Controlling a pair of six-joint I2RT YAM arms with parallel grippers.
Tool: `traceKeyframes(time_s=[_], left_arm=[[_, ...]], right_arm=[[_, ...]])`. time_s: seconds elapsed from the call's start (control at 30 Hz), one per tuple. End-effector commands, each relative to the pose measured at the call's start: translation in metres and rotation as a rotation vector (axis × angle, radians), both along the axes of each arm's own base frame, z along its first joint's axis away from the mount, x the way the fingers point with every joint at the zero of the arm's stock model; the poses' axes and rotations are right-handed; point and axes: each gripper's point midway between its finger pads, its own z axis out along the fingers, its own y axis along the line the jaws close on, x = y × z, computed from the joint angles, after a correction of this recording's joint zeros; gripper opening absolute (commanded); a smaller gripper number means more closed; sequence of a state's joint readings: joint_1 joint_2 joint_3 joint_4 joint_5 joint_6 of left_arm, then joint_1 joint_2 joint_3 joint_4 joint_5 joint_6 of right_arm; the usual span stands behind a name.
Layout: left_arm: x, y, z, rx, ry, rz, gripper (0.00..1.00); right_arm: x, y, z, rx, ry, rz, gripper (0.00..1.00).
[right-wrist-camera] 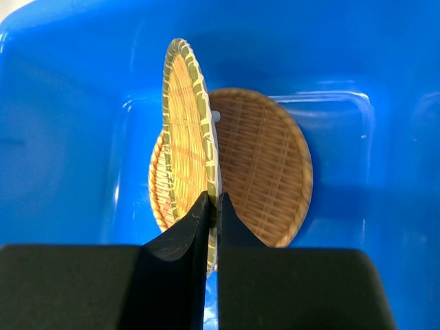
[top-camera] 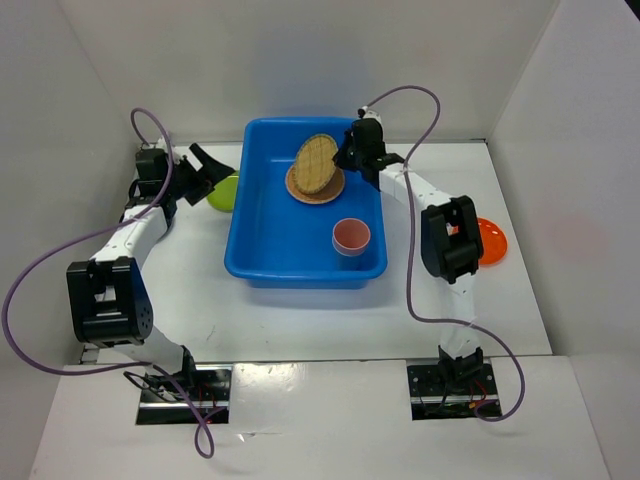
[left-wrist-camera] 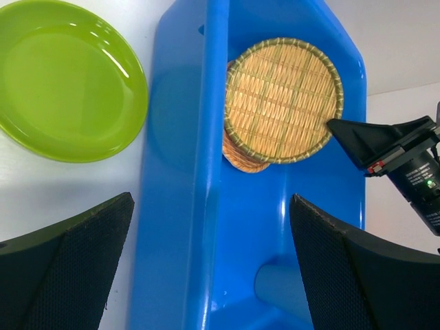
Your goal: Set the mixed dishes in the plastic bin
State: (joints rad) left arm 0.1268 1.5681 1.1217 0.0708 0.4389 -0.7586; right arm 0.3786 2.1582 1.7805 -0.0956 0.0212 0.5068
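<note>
Bin (top-camera: pixel 268 215) holds cup (top-camera: pixel 351 236) and bamboo plate (right-wrist-camera: pixel 268 165); your right tool (right-wrist-camera: pixel 213 203) clamps second bamboo plate (top-camera: pixel 316 162) above it; green plate (left-wrist-camera: pixel 69 79), orange plate (top-camera: pixel 492 240) remain outside.

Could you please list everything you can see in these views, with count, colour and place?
plastic bin: one, bright blue, middle of table
bamboo plates: two, tan woven; flat plate on the bin floor at its far end, held plate tilted on edge above it
cup: one, reddish-pink, in bin's near right corner
green plate: one, lime, on table left of bin
orange plate: one, orange, on table right of bin, partly hidden
table: one, white
left gripper: one, black, open, by bin's left wall near green plate
right gripper: one, black, shut on held plate's rim
</note>
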Motion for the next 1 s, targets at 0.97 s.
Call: traceKeyframes(time_s=[0.97], left_arm=[[0.014,0.022,-0.078,0.06,0.165,0.081,1.0]], right_arm=[[0.009,-0.022,-0.046,-0.2,0.156,-0.034,0.32]])
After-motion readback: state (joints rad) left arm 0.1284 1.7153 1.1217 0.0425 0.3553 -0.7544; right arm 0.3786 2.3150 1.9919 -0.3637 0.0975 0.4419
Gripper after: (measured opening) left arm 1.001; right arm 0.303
